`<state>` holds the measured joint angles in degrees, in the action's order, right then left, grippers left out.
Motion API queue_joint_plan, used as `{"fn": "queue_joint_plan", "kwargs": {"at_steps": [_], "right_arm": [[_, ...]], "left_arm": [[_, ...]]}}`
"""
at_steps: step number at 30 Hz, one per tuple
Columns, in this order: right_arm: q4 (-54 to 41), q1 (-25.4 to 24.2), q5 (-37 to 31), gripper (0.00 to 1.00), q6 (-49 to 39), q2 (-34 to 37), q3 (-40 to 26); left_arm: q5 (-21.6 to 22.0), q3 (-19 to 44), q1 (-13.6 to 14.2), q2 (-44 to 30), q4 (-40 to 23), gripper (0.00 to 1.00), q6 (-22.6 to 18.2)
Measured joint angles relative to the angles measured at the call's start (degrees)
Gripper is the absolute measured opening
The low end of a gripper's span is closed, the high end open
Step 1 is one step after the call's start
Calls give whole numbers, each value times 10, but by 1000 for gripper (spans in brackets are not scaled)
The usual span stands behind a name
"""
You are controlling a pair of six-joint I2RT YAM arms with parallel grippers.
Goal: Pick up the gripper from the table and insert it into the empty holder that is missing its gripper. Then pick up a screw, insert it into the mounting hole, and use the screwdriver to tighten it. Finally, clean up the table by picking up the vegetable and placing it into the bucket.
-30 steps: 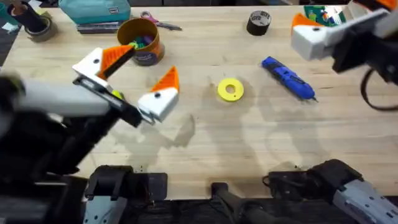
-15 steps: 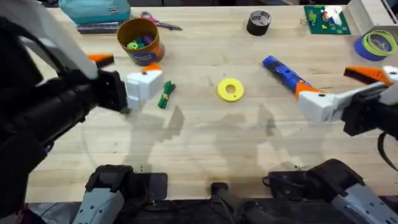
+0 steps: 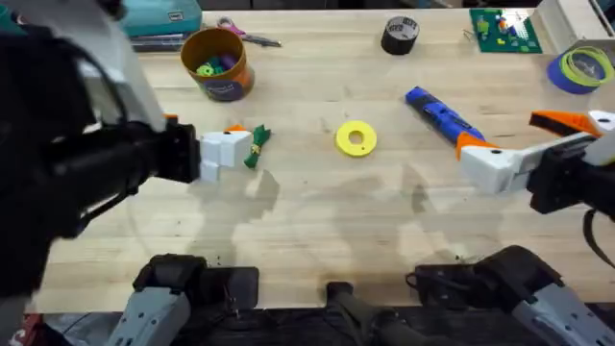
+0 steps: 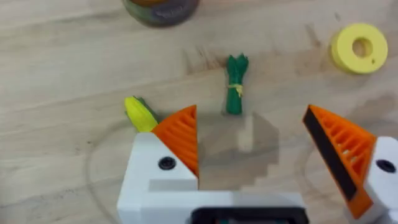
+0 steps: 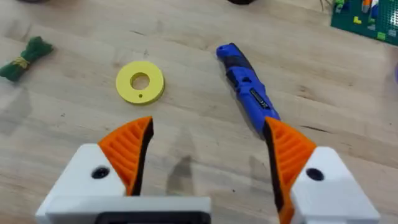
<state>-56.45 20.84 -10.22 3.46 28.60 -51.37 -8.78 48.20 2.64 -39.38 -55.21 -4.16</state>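
The green vegetable (image 3: 257, 146) lies flat on the table (image 3: 317, 221), just in front of my left gripper (image 3: 202, 131). In the left wrist view the vegetable (image 4: 236, 92) is a little beyond the open left gripper (image 4: 255, 149), untouched. The orange bucket (image 3: 216, 62) stands behind it with small toys inside. The blue screwdriver (image 3: 442, 117) lies right of centre, and in the right wrist view this screwdriver (image 5: 249, 87) reaches one orange pad of my open, empty right gripper (image 5: 208, 149), which hovers at the right (image 3: 509, 133). The loose gripper, the holder and the screw are out of view.
A yellow flat ring (image 3: 356, 137) lies mid-table. A small yellow toy piece (image 4: 142, 114) sits by my left finger. At the back are a black tape roll (image 3: 400, 35), a blue tape roll (image 3: 581, 69), a green board (image 3: 502, 29), scissors (image 3: 248, 37) and a teal case (image 3: 159, 14).
My left gripper has swung back and dropped toward the table beside the vegetable. The right gripper came down from the far right corner to beside the screwdriver, then held still.
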Motion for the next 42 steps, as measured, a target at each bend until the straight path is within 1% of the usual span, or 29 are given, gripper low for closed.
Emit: {"fn": "queue_joint_plan", "kwargs": {"at_steps": [4,8,11,14,19,24,28,31,33,39,42], "right_arm": [[0,0,0,995,0,0,0],[-2,0,0,995,0,0,0],[-5,0,0,995,0,0,0],[-9,0,0,995,0,0,0],[-10,0,0,995,0,0,0],[-10,0,0,995,0,0,0],[-10,0,0,995,0,0,0],[-10,0,0,995,0,0,0],[-10,0,0,995,0,0,0],[-10,0,0,995,0,0,0],[-10,0,0,995,0,0,0]], "left_arm": [[1,39,25,-81,-43,985,0],[16,82,42,-180,-81,985,4],[23,98,46,-251,-81,987,12],[26,101,47,-321,-60,987,19],[26,101,47,-404,-30,987,25],[26,101,54,-453,7,987,30],[26,102,77,-477,35,986,31],[26,103,94,-497,44,985,31],[26,103,100,-511,46,985,31],[26,103,102,-550,49,985,31],[28,103,102,-555,50,985,31]]}}
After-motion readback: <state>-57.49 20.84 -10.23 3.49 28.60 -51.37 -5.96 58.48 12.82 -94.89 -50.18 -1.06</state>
